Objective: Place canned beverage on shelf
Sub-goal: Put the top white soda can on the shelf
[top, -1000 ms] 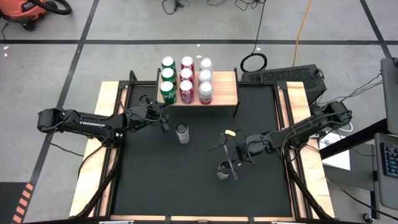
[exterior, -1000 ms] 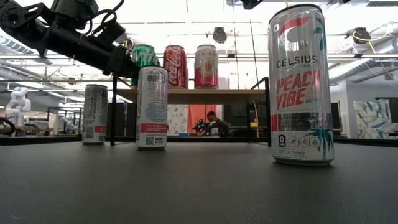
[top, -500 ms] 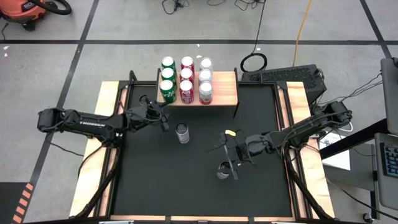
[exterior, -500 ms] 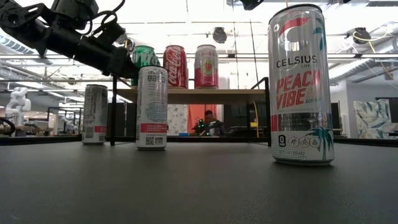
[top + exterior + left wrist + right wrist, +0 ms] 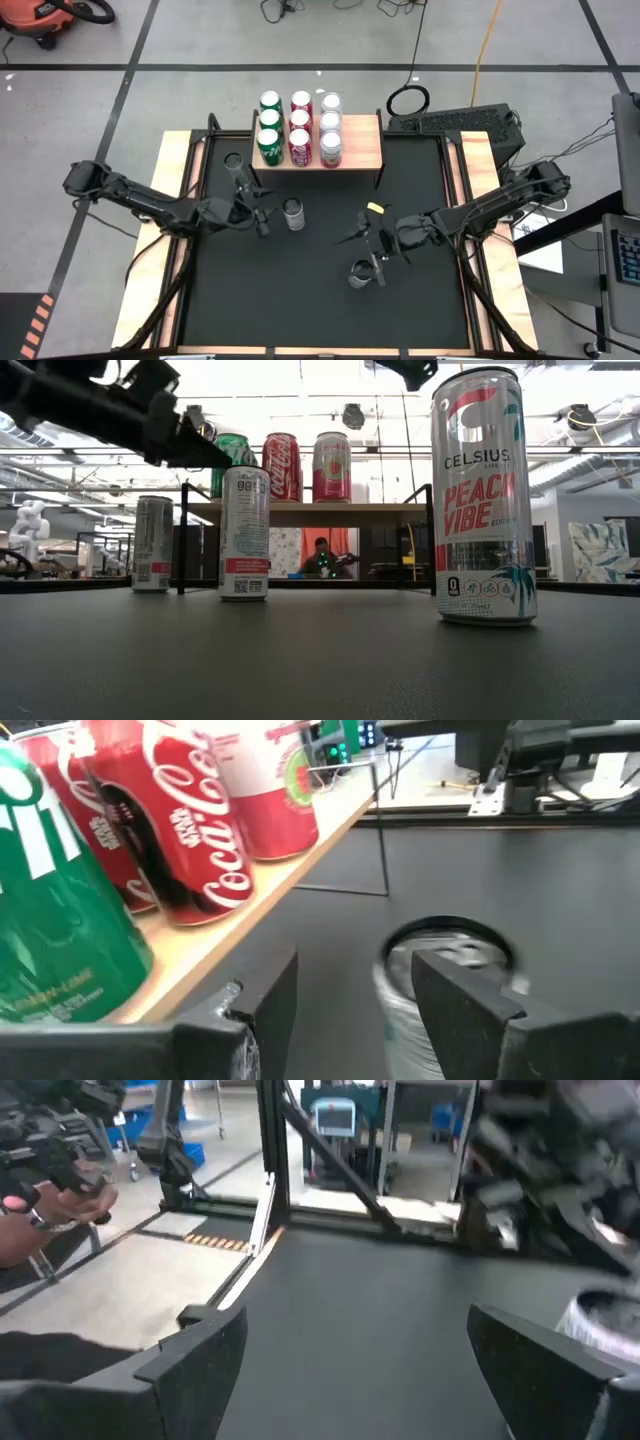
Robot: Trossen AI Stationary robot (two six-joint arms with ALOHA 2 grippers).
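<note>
The wooden shelf (image 5: pixel 355 143) on black legs stands at the mat's far edge and carries several cans: green, red and pink-white (image 5: pixel 331 466). Three cans stand upright on the black mat: a white one (image 5: pixel 293 213), a grey one (image 5: pixel 235 160) left of the shelf, and a Celsius can (image 5: pixel 358 274) nearer the front. My left gripper (image 5: pixel 267 216) is open and empty just left of the white can, which shows behind its right finger in the left wrist view (image 5: pixel 440 955). My right gripper (image 5: pixel 373 250) is open and empty just above and beside the Celsius can.
The shelf's right third (image 5: pixel 365 135) is bare wood. The mat's (image 5: pixel 420 310) wooden border runs along the left and right sides. A person's hand (image 5: pixel 60 1200) shows beyond the table in the right wrist view, and a person sits far behind the shelf (image 5: pixel 320 555).
My left gripper has drawn back from the shelf's front left corner toward the table's near edge and now stands beside the white can, still open. The cans have stayed in place.
</note>
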